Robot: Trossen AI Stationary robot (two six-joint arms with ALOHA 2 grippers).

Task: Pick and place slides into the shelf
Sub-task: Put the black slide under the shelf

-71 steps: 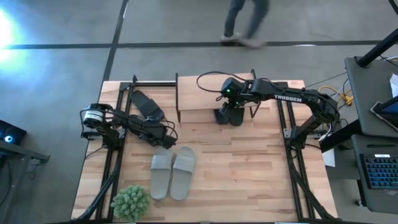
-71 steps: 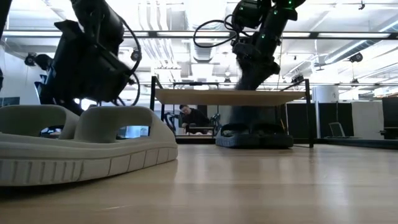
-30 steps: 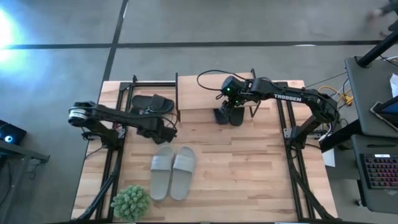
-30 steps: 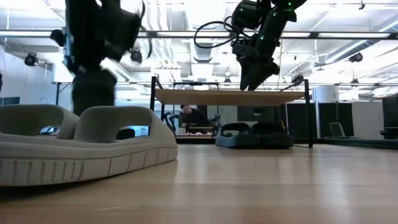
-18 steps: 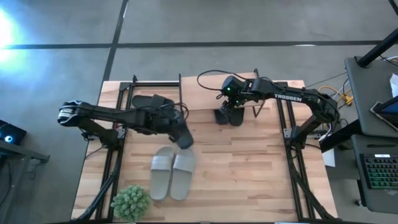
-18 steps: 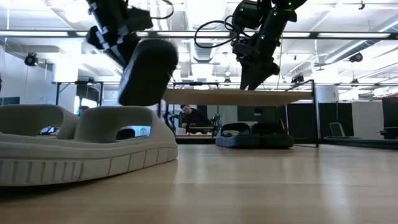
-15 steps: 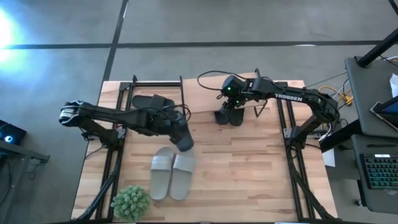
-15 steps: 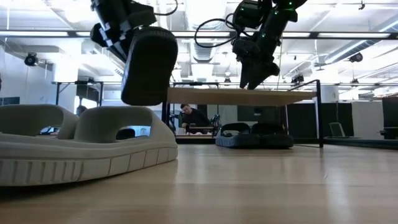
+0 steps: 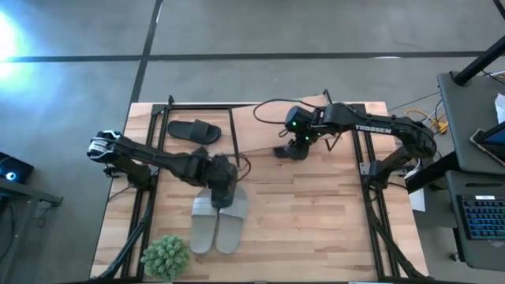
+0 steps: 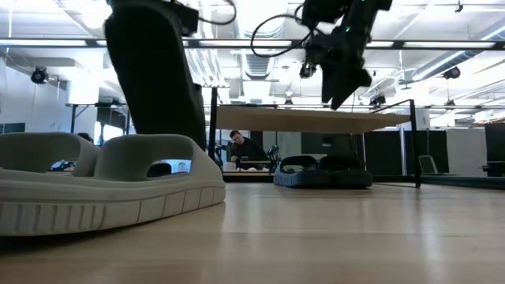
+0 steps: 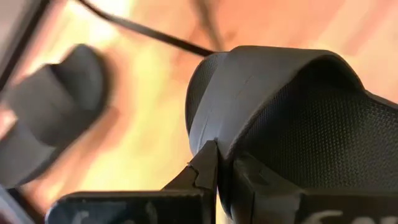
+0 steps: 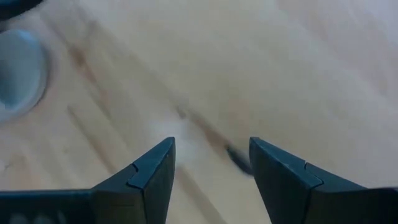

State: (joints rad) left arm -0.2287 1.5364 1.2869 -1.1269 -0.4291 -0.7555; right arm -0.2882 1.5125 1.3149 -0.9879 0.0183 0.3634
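My left gripper (image 9: 218,169) is shut on a black slide (image 9: 223,191) and holds it over the pale grey pair (image 9: 207,227), which lies flat near the table's front. In the low view this black slide (image 10: 154,75) stands nearly on end above the grey pair (image 10: 102,181). A second black slide (image 9: 193,131) lies flat at the far left. My right gripper (image 9: 298,142) is open just over the shelf's plank top (image 10: 316,120), with only bare wood between its fingers (image 12: 211,155). Two dark slides (image 10: 323,172) sit under the shelf (image 9: 260,126). My left gripper pinches the edge of the black slide's wide strap (image 11: 214,134) between its two fingers, one finger (image 11: 245,177) on the strap's mesh-lined inner side and one on its outer side. The fingers come slanting down from above. The slide is lifted clear and hangs steeply below them.
A small green plant (image 9: 166,256) stands at the near left corner. Black frame rails (image 9: 142,197) run along both table sides. A desk with a keyboard (image 9: 481,217) is off the right edge. A person (image 10: 246,148) sits in the room behind.
My left gripper has carried the black slide up, toward the table's right and then toward the near edge, over the grey pair. It has rolled, and the slide now stands nearly on end. The shelf has twisted and slid a little toward the table's right, and my right gripper has moved a little toward the near edge.
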